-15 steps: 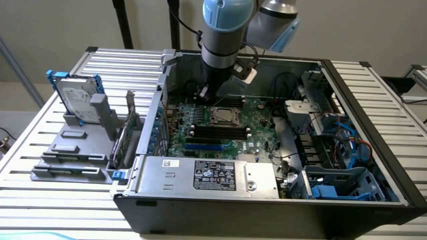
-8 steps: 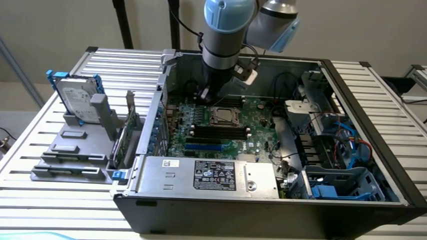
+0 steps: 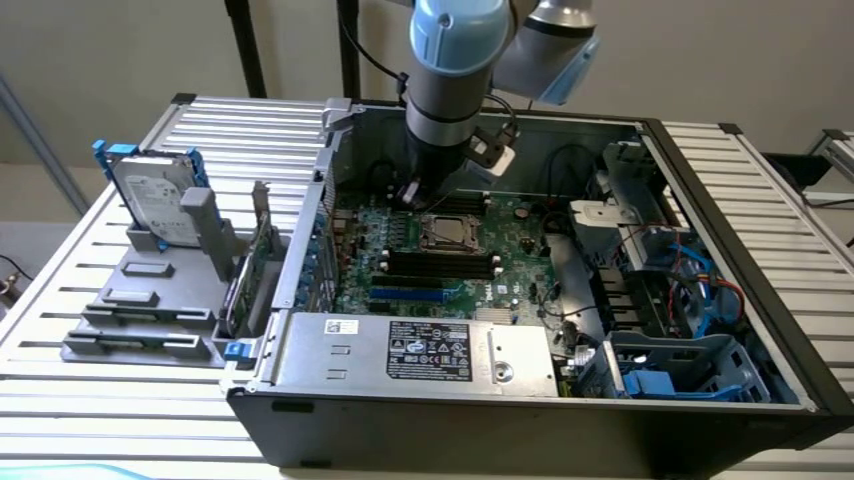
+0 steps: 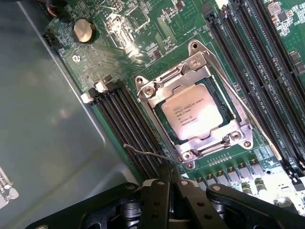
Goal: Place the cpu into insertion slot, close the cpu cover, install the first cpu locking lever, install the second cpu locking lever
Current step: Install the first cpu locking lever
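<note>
one cpu (image 4: 194, 116) sits in the insertion slot (image 4: 224, 102) on the green board (image 4: 119, 43), the cpu cover (image 4: 237, 128) lying flat around it. the jaws are clenched together on nothing, just beside the socket, close to a thin wire lever (image 4: 145, 153) that lies over the black memory slots (image 4: 121, 119).

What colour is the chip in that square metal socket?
The cpu is pale silvery-beige with small dark lettering; the wrist view shows it best.

Slatted table (image 3: 94, 400) carries computer case (image 3: 534, 430); grey drive rack (image 3: 147, 320).
</note>
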